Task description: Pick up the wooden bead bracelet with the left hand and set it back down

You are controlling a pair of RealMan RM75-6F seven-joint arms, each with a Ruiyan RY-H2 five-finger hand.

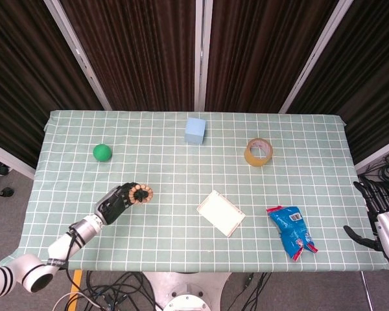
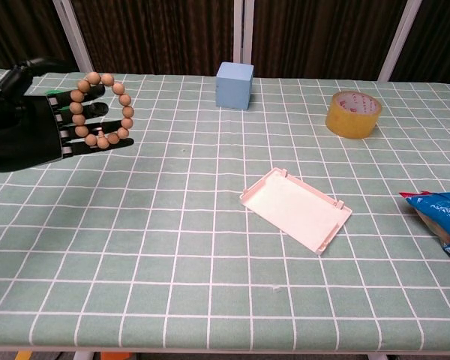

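At the near right edge of the table, the right hand (image 1: 379, 217) hangs off the corner with its fingers spread apart and nothing in them; only the head view shows it. Just inside that edge lies a blue snack bag (image 1: 290, 232), and toward the middle a white rectangular tray (image 2: 295, 208) sits flat on the green checked tablecloth (image 2: 195, 247). On the near left, the left hand (image 2: 26, 129) reaches in turned on its side, its fingers partly bent, and the wooden bead bracelet (image 2: 100, 110) stands as an open ring at those fingers (image 2: 97, 142), with the thumb raised beside it. The chest view shows the hand and the ring above the cloth, and the fingertips do not touch the table. Farther back on the left rests a green ball (image 1: 102, 152), well apart from the hand. A roll of yellow tape (image 2: 353, 113) stands far right, and a light blue cube (image 2: 234, 85) sits at the far middle.
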